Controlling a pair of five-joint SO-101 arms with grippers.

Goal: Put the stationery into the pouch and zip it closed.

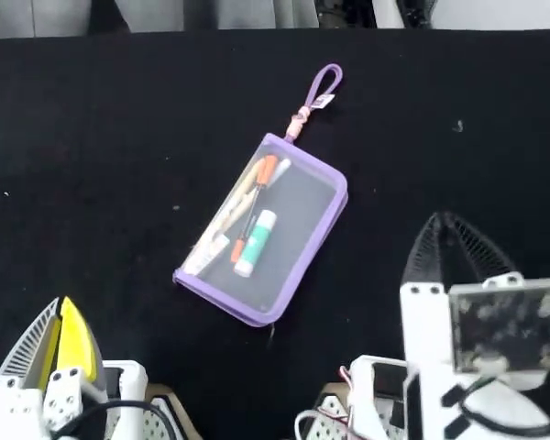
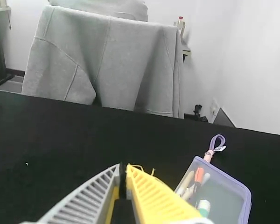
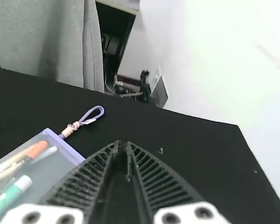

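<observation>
The black surface (image 1: pixel 92 137) spans the high view. Grey cloth (image 1: pixel 257 11) hangs along the top edge. A white wall (image 1: pixel 504 11) occupies the upper right corner.

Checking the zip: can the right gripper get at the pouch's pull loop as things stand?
Probably yes. Bare table lies between the right gripper and the loop, and the pouch sits beside that path. The gripper is shut, so it must open first.
</observation>
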